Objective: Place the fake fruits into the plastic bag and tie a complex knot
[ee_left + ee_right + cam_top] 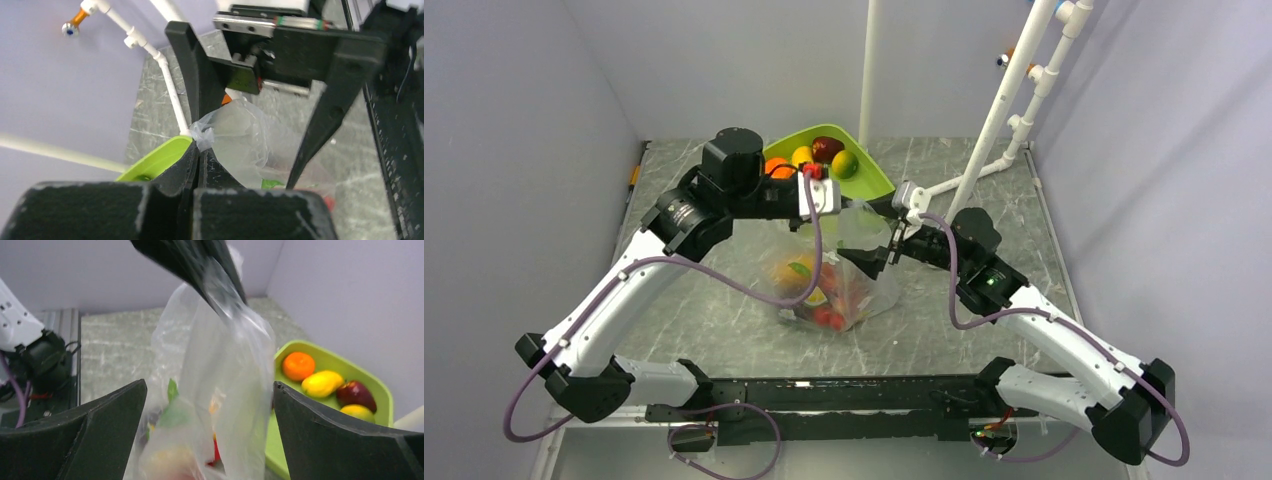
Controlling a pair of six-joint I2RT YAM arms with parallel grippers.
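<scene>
While the left gripper (198, 152) pinches the plastic bag (239, 131), the right gripper (209, 387) gapes wide; it straddles the bag.

Lime green tray (871, 186) at the back of the marbled table (724, 335) — white pipes (1007, 100) beside.

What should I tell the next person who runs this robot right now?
Left gripper: shut, pinching the gathered top of the thin clear crinkly plastic bag.
Right gripper: open, jaws either side of the bag, not gripping.
Done: several small glossy plastic fake fruits sit inside the bag on the table.
Left to do: at least four more fruits lie in the lime green tray; no finished knot shows.
</scene>
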